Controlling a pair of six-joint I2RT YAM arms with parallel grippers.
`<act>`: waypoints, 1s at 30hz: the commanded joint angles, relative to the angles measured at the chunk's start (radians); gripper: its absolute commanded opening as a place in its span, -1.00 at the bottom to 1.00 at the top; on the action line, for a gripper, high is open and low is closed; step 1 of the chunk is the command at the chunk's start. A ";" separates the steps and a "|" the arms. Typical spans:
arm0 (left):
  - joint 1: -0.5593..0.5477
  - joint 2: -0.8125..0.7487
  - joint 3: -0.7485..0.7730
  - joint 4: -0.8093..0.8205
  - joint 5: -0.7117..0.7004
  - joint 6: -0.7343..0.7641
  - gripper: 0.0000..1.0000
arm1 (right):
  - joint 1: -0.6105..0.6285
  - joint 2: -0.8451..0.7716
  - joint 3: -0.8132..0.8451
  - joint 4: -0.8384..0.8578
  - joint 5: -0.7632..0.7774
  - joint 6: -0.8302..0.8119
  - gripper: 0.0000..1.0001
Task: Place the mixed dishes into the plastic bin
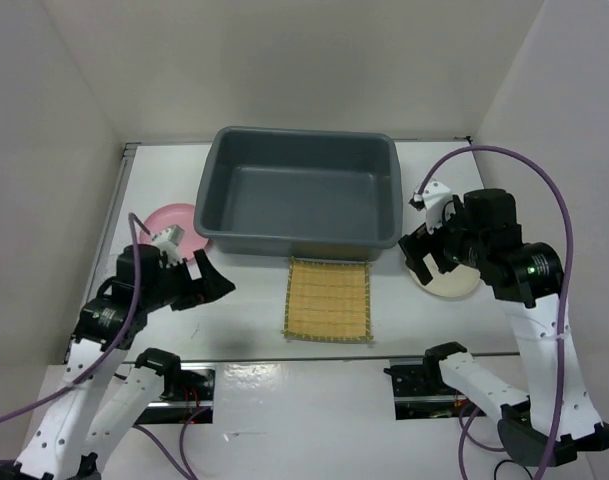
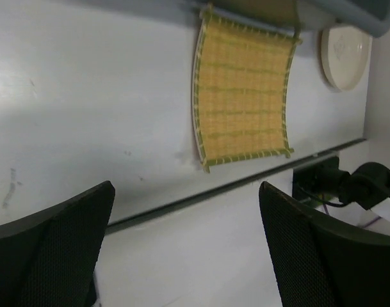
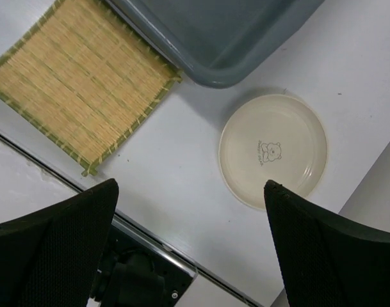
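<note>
1. One dark grey plastic bin stands at the far middle of the white table; its long side faces the arms.
2. Plates counted: two, both on the table outside the bin.
   - One pink round plate is at the bin's near left corner; it is partly hidden behind the left arm.
   - One cream round plate is just off the bin's near right corner; a small bear print shows at its centre.
3. One square yellow woven bamboo mat lies flat between the two plates; its far edge is right up against the bin's near wall.
4. Left gripper is held above the table beside the pink plate; its fingers are spread wide with nothing between them.
5. Right gripper is above the cream plate, clear of it; its fingers are likewise wide apart and hold nothing.
</note>
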 commanded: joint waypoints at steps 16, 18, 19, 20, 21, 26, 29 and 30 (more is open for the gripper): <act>-0.427 0.507 -0.052 0.279 -0.082 -0.176 0.99 | 0.330 0.284 -0.050 -0.006 0.153 -0.168 -1.00; -0.468 0.507 -0.073 0.292 -0.097 -0.195 0.99 | 0.379 0.284 -0.074 -0.006 0.139 -0.178 -1.00; -0.468 0.498 -0.086 0.311 -0.097 -0.208 0.99 | 0.379 0.295 -0.087 0.006 0.139 -0.178 -1.00; -0.479 0.498 -0.116 0.325 -0.097 -0.219 0.99 | 0.390 0.309 -0.087 0.017 0.130 -0.178 -1.00; -0.479 0.498 -0.133 0.344 -0.064 -0.219 0.99 | 0.390 0.319 -0.087 0.026 0.130 -0.178 -1.00; -0.491 0.657 -0.172 0.476 0.010 -0.219 0.99 | 0.473 0.434 -0.087 0.049 0.232 -0.188 -1.00; -0.491 0.746 -0.172 0.529 0.024 -0.219 0.99 | 0.483 0.488 -0.078 0.101 0.330 -0.199 -1.00; -0.491 0.784 -0.172 0.563 0.024 -0.219 0.99 | 0.483 0.511 -0.078 0.118 0.343 -0.208 -1.00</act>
